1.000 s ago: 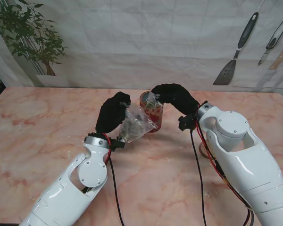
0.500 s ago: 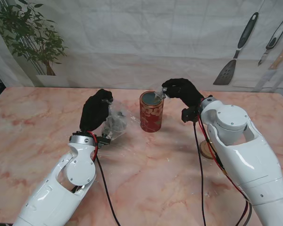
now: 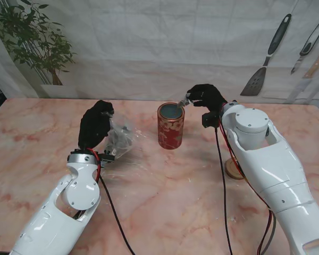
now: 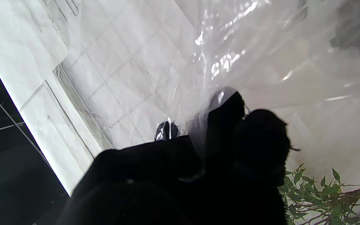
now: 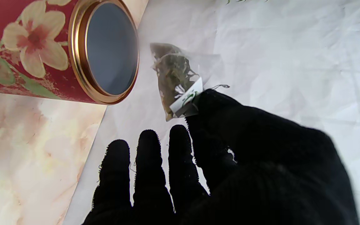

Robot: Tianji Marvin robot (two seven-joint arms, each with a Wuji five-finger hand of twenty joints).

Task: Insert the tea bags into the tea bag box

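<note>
A red flowered tea tin (image 3: 170,126) stands upright at mid-table with its gold-rimmed mouth (image 5: 105,51) open. My right hand (image 3: 207,98), in a black glove, pinches a clear tea bag (image 3: 183,102) of green leaves just beyond the tin's right rim; in the right wrist view the tea bag (image 5: 175,79) hangs beside the mouth, not inside it. My left hand (image 3: 95,125) is shut on a crumpled clear plastic bag (image 3: 120,137) of tea bags, held to the left of the tin. That plastic bag (image 4: 261,56) fills the left wrist view.
A small round wooden lid or coaster (image 3: 234,169) lies on the marble table (image 3: 175,202) beside my right forearm. A potted plant (image 3: 40,45) stands at the back left. Kitchen utensils (image 3: 268,58) hang on the wall at the back right.
My left hand has carried the plastic bag leftward, away from the tin. My right hand has lifted a tea bag clear and drawn back to the tin's right rim.
</note>
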